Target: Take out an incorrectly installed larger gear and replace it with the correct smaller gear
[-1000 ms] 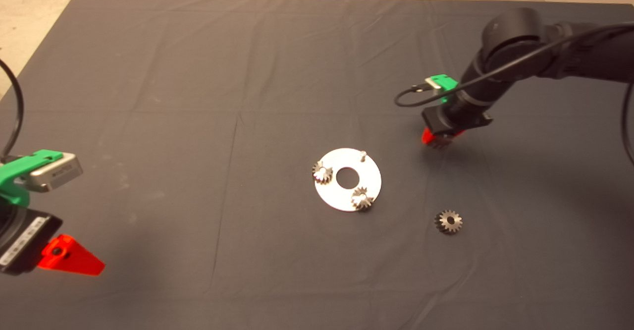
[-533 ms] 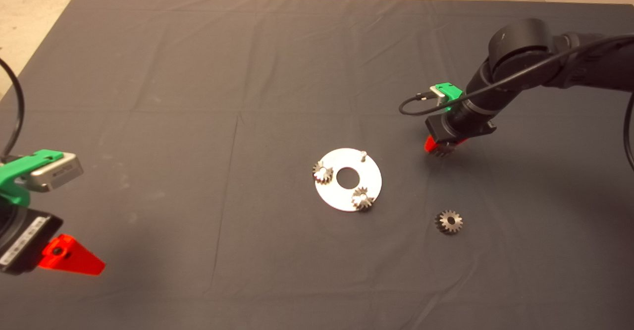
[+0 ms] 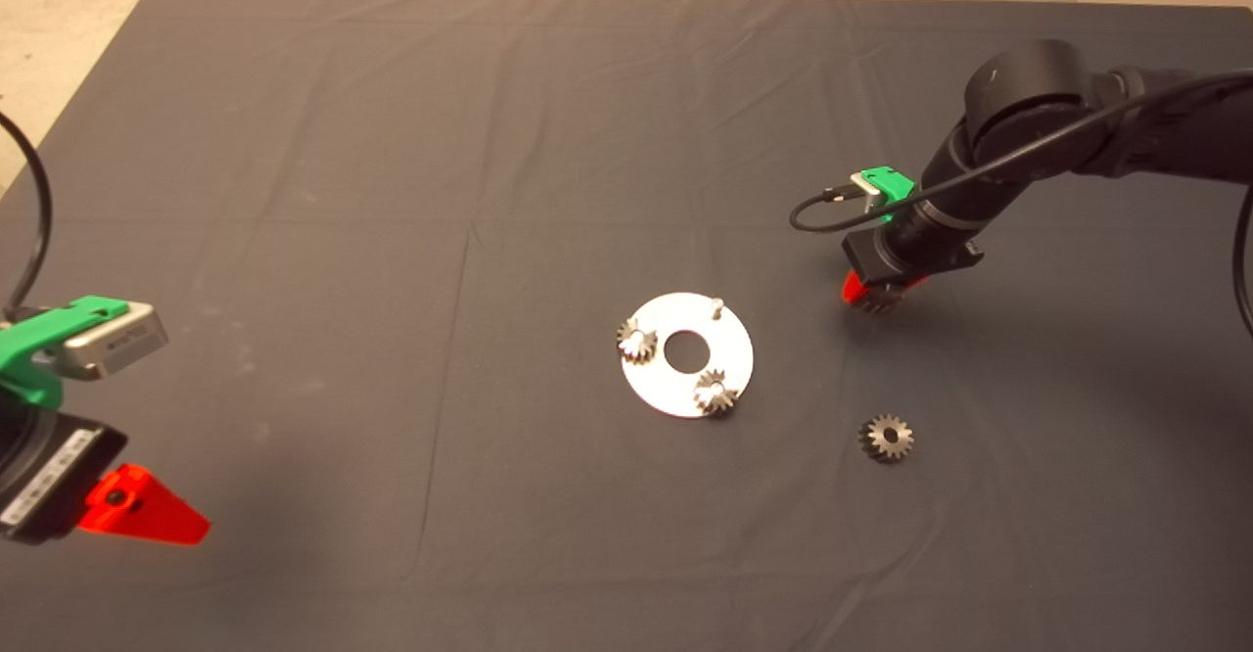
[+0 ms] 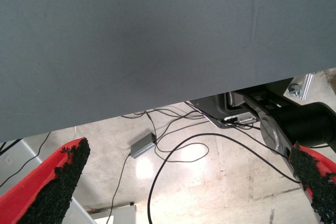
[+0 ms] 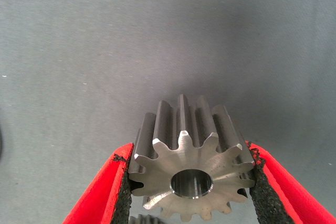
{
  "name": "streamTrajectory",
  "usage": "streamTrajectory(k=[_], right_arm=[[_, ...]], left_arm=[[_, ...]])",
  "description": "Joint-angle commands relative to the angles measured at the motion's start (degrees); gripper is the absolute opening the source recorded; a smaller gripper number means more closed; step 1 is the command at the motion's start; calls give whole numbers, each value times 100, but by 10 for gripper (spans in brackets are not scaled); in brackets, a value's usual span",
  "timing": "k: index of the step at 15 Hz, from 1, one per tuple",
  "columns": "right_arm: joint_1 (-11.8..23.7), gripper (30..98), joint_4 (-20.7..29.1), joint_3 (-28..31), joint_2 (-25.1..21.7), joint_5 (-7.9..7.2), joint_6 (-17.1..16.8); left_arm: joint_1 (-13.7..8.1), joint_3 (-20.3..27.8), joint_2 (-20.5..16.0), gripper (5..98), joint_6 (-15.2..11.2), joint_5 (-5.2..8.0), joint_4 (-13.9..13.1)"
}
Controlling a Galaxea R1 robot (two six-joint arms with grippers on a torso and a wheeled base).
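My right gripper (image 3: 873, 292) is shut on the larger gear (image 3: 876, 298), right of the plate and low over the mat. In the right wrist view, the red fingers (image 5: 118, 190) clamp this grey cylindrical gear (image 5: 191, 166) on both sides, its bore facing the camera. The smaller gear (image 3: 887, 438) lies flat on the mat, nearer the front than my right gripper. The round silver plate (image 3: 734, 358) carries two shinier gears (image 3: 637, 341) (image 3: 717, 394) and one bare pin (image 3: 718, 305). My left gripper (image 3: 137, 515) is parked, open, at the lower left.
The dark mat (image 3: 392, 241) covers the table, with bare floor beyond its far edge. The left wrist view shows the mat's edge (image 4: 157, 108) and cables (image 4: 173, 150) on the floor beyond.
My right gripper has moved a little to the right and towards the front with the larger gear in it. The left arm has not moved.
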Motion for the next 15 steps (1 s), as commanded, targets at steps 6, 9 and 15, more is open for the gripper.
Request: streamTrajectory(k=[6, 9, 15], right_arm=[[149, 530, 22, 122, 32, -79, 47], [154, 573, 61, 301, 23, -70, 82], [163, 573, 366, 1801, -150, -105, 1255]], left_arm=[[-59, 47, -29, 982, -22, 772, -59], [-59, 49, -29, 982, -22, 772, -59], [-59, 73, -29, 982, -22, 772, -68]])
